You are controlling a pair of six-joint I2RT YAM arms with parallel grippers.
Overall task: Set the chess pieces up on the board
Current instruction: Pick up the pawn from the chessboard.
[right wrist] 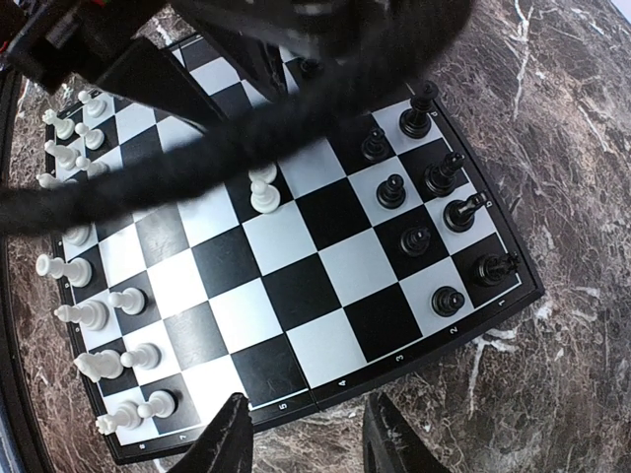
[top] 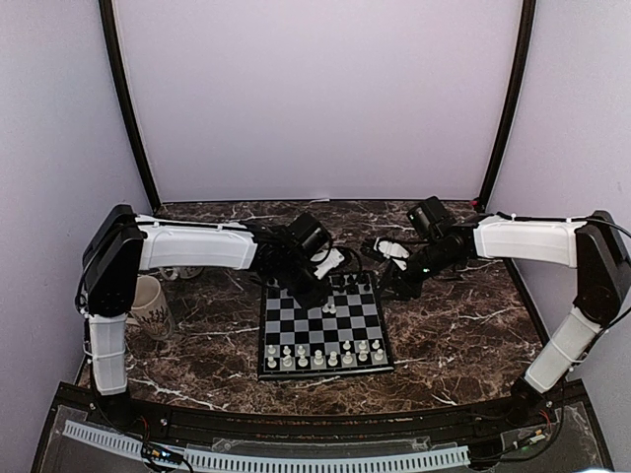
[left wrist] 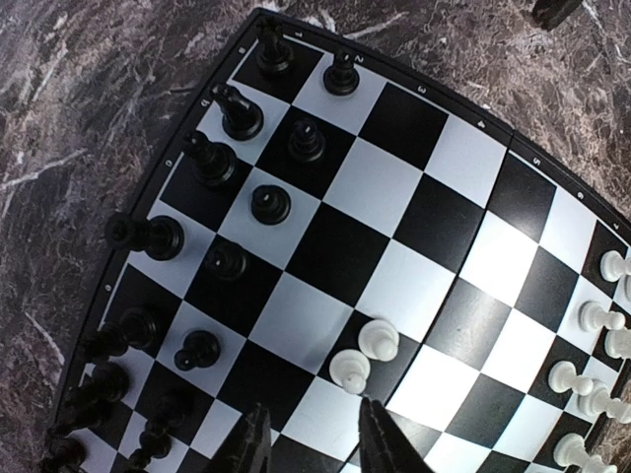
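Observation:
The board [top: 306, 330] lies on the marble table in front of both arms. White chess pieces [top: 320, 355] fill its two near rows. Black chess pieces [left wrist: 212, 163] stand in the two far rows and also show in the right wrist view [right wrist: 424, 187]. Two white pawns [left wrist: 365, 353] stand close together on one dark square in mid-board; they also show in the right wrist view [right wrist: 262, 189]. My left gripper [left wrist: 314, 439] is open and empty, hovering just beside these pawns. My right gripper [right wrist: 308, 434] is open and empty above the board's right rim [right wrist: 414, 360].
A patterned mug [top: 150, 307] stands at the left of the table, beside the left arm. The left arm and its black cable [right wrist: 246, 138] cross over the board's far half. Dark marble table [top: 463, 335] surrounds the board.

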